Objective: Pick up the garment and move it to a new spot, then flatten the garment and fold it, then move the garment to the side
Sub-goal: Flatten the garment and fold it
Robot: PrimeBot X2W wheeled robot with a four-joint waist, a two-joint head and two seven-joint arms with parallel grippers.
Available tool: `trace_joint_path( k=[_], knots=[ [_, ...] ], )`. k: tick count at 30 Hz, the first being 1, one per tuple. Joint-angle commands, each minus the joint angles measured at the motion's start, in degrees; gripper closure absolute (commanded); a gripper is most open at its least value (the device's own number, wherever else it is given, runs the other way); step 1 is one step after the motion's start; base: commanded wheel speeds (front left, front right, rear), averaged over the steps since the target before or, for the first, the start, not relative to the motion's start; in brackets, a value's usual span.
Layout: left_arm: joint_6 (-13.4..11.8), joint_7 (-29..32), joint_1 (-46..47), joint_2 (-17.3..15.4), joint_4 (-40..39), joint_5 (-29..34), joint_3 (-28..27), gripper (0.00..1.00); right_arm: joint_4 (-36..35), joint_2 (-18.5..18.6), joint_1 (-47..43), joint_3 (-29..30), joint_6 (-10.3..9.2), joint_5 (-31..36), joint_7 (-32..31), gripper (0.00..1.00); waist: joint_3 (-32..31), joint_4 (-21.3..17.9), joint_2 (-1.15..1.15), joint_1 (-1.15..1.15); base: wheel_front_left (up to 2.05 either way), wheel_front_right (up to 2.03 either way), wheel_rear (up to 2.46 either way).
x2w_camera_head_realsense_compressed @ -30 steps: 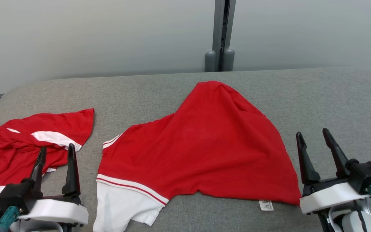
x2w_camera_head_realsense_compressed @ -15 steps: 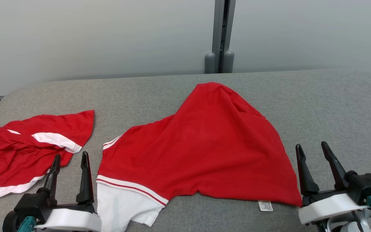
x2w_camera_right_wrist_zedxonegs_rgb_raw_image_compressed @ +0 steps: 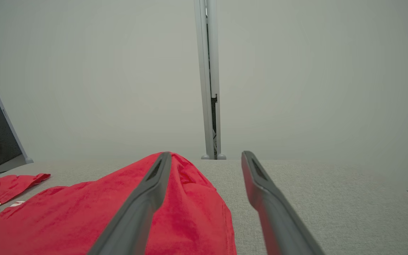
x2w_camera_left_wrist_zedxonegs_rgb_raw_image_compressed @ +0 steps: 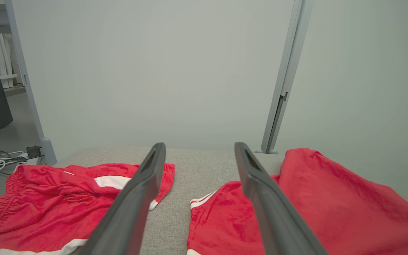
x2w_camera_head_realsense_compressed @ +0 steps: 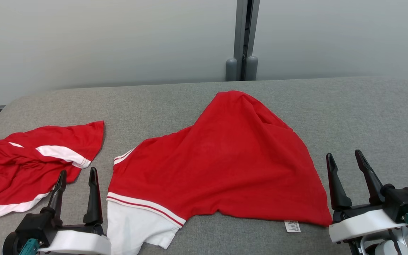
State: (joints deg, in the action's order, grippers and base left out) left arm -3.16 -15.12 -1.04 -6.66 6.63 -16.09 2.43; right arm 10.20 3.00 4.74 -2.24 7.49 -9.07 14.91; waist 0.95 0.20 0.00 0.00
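A crumpled red garment (x2w_camera_head_realsense_compressed: 225,159) with a white sleeve and white stripes lies mid-table, a small white label (x2w_camera_head_realsense_compressed: 292,226) at its near hem. My left gripper (x2w_camera_head_realsense_compressed: 77,172) stands open and empty at the front left, just left of the white sleeve, over the gap between the two red cloths. Open and empty too, my right gripper (x2w_camera_head_realsense_compressed: 344,154) sits at the front right, just beyond the garment's right corner. The left wrist view has the left gripper (x2w_camera_left_wrist_zedxonegs_rgb_raw_image_compressed: 199,145) with the garment (x2w_camera_left_wrist_zedxonegs_rgb_raw_image_compressed: 331,202) to its right. In the right wrist view the right gripper (x2w_camera_right_wrist_zedxonegs_rgb_raw_image_compressed: 207,153) rises beside the garment (x2w_camera_right_wrist_zedxonegs_rgb_raw_image_compressed: 83,212).
A second red cloth with white bands (x2w_camera_head_realsense_compressed: 30,163) lies bunched at the table's left edge, seen also (x2w_camera_left_wrist_zedxonegs_rgb_raw_image_compressed: 55,198) in the left wrist view. The grey fabric table (x2w_camera_head_realsense_compressed: 367,113) has bare room at the right and back. A pale wall with a grey post (x2w_camera_head_realsense_compressed: 242,35) stands behind.
My left gripper moved right and toward me, off the left red cloth into the gap beside the white sleeve. The right gripper barely shifted. Both garments lie as before.
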Motion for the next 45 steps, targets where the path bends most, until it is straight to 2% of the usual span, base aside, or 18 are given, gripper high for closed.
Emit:
trace_joint_path(
  k=[1,14,33,36,45],
  knots=[
    [0.4,0.0,-0.5,0.0,0.3,0.5,-0.5,0.00,0.0,0.1,0.0,0.2,0.01,0.2,0.4,0.00,0.0,0.1,0.00,0.00,0.00,0.00,0.00],
    [2.6,0.0,-0.2,1.4,1.1,2.3,-2.8,0.00,0.6,0.0,0.2,0.2,0.01,0.3,0.4,0.00,0.0,0.3,0.00,0.00,0.00,0.00,0.00],
    [4.1,0.9,-1.2,2.6,1.7,3.3,-3.4,0.00,0.2,0.5,0.9,1.2,0.01,0.2,0.4,0.00,-0.5,0.1,0.00,0.00,0.00,0.00,0.00],
    [5.2,5.2,-1.2,1.7,2.2,2.0,-3.1,0.00,1.0,1.6,0.0,2.5,0.01,-0.3,-1.4,0.00,-0.6,0.1,0.00,0.00,0.00,0.00,0.00],
    [7.7,23.6,-5.2,-0.8,-2.9,-2.8,-0.8,0.00,4.9,4.5,-3.0,1.9,0.01,-5.0,-18.7,0.00,0.1,0.5,0.00,0.00,0.00,0.00,0.00]
  ],
)
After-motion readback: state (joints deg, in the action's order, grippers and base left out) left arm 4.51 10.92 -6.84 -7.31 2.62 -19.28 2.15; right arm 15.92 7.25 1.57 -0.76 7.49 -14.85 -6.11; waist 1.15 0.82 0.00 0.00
